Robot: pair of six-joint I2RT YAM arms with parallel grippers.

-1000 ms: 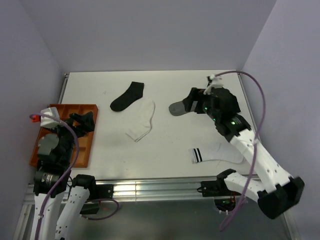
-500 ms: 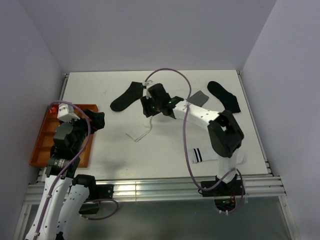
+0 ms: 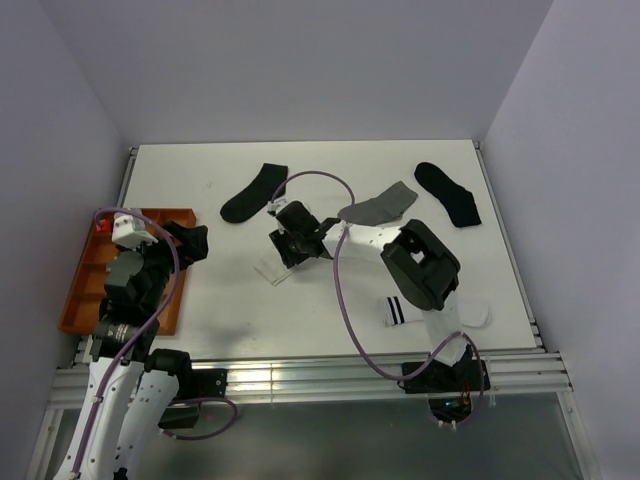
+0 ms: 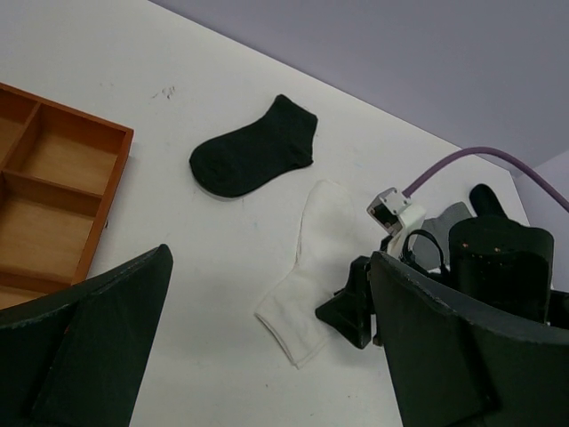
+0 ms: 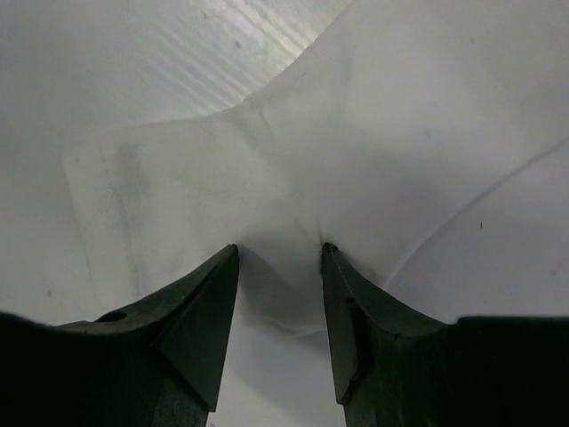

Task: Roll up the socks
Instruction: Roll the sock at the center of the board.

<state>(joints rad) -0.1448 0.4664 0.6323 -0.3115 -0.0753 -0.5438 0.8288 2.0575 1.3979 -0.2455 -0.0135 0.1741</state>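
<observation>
The plain white sock (image 3: 272,268) lies flat mid-table; it also shows in the left wrist view (image 4: 316,258) and fills the right wrist view (image 5: 293,160). My right gripper (image 3: 285,245) is down on it, jaws a little apart. Both fingertips (image 5: 227,262) press into the fabric near its edge, which puckers between them (image 5: 280,253). My left gripper (image 3: 188,240) is open and empty, hovering over the inner edge of the orange tray. The grey sock (image 3: 380,207) and the striped white sock (image 3: 425,310) lie flat to the right.
An orange compartment tray (image 3: 90,300) sits at the left edge, also in the left wrist view (image 4: 53,178). One black sock (image 3: 253,193) lies behind the white one, another (image 3: 448,193) at the back right. My right arm (image 3: 415,265) stretches across mid-table.
My right arm swung from the right side of the table across to the white sock and came down on it. The left gripper shifted slightly toward the tray's inner edge.
</observation>
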